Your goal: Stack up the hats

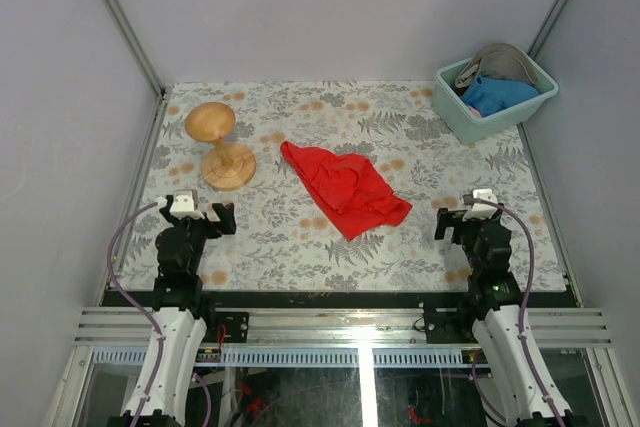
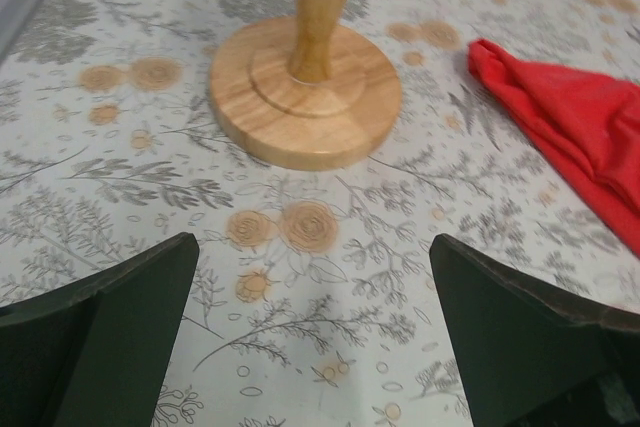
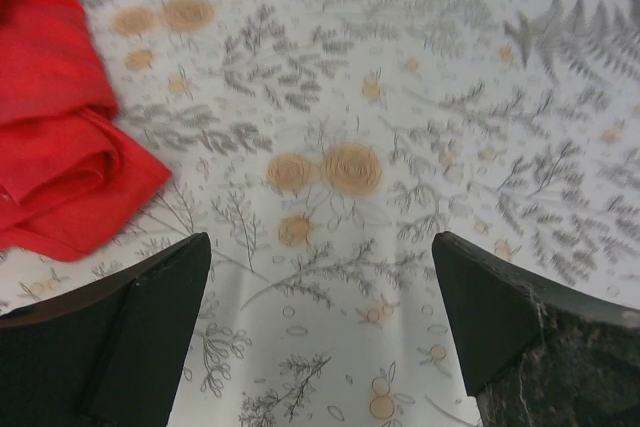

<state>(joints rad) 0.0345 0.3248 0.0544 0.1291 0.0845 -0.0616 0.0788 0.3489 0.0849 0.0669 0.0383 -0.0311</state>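
Hats (image 1: 497,95) in bin (image 1: 478,128) at far-R table (image 1: 300,252) corner, red cloth (image 1: 345,187) at centre

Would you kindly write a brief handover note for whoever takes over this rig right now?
Left end effector: open, empty, facing the base of the round-topped wooden stand.
Right end effector: open, empty, with the crumpled red cloth just to its left.
Hats: a grey fabric hat and a blue fabric hat lie in the teal plastic bin at the far right corner. Any others in it are hidden.
Done: nothing stacked yet.
Left: lift the hats out and stack them. The right arm is probably the nearer one to the bin.
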